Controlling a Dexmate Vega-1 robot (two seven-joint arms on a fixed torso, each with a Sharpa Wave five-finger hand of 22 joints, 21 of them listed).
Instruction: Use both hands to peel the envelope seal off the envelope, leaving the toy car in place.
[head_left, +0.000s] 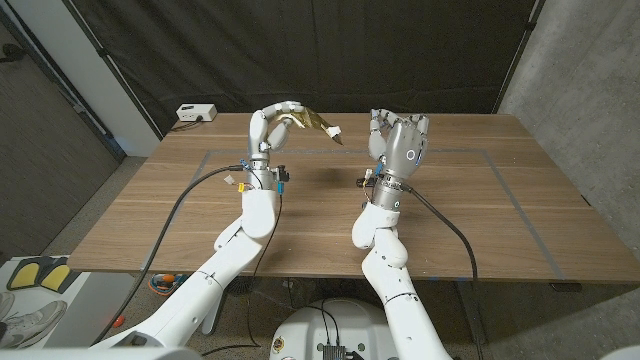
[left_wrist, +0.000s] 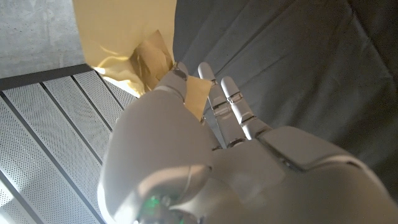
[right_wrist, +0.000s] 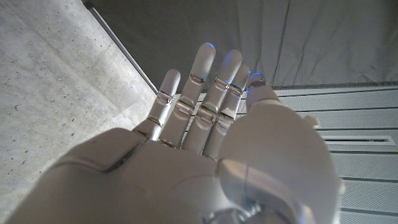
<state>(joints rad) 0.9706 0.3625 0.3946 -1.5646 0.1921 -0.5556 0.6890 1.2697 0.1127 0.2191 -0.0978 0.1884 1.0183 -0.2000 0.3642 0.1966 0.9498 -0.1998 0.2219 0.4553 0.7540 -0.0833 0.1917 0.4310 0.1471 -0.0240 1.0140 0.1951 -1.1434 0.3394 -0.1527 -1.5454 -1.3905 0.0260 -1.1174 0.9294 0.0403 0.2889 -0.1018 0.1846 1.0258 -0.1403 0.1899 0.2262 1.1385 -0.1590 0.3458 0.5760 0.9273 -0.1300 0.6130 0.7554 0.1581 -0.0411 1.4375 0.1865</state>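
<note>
Above the bench (head_left: 470, 200): envelope (head_left: 318, 122) gripped by left hand (head_left: 275, 120) fingers; right hand (head_left: 402, 140) nearly closed, empty. Seal removal unconfirmed; toy car unsighted.

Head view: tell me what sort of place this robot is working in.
Probably a lab or test studio, not a home: a black curtain hangs behind the wooden table, a bare concrete wall stands beside it, and tape lines mark out a work zone on the tabletop.
</note>
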